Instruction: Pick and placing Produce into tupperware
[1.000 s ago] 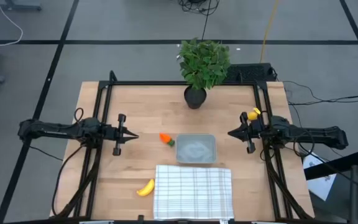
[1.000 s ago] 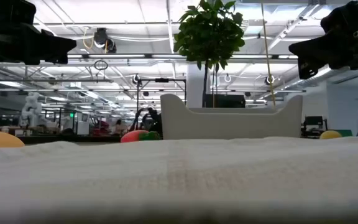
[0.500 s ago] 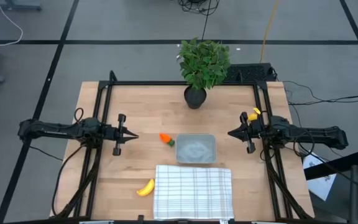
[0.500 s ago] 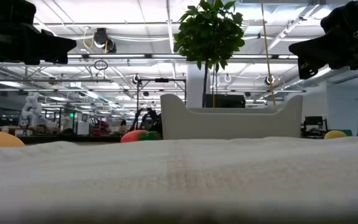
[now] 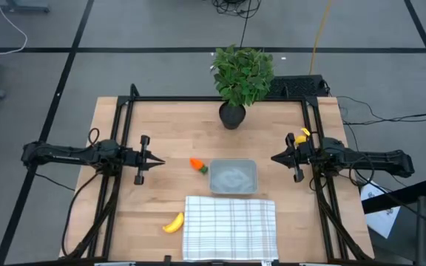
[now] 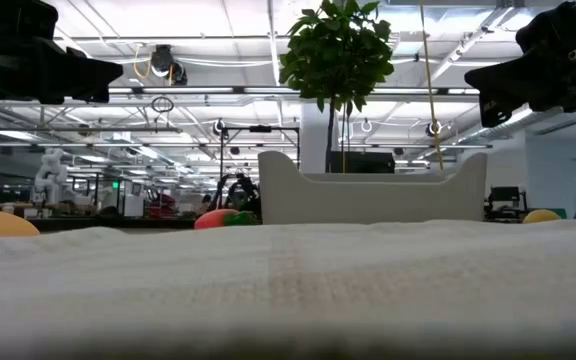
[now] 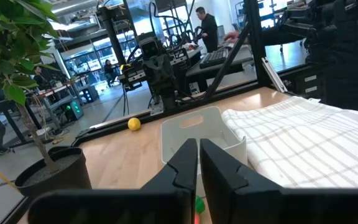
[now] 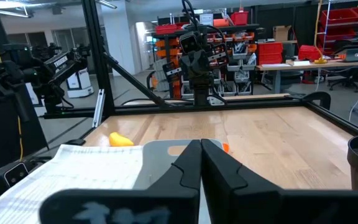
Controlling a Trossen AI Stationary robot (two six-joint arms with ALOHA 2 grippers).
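High view: carrot (image 5: pixel 197 165) lies diagonally, green top toward tupperware (image 5: pixel 233 177); both end effectors clenched.

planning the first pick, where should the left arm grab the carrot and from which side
Grip the carrot across its orange body, coming straight down. It lies flat, close beside the tupperware, so set the jaws across its narrow width, clear of the wall.

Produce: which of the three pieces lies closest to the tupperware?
The carrot, just off the tupperware's left side. The banana lies beside the cloth; the round fruit sits by the right tool.
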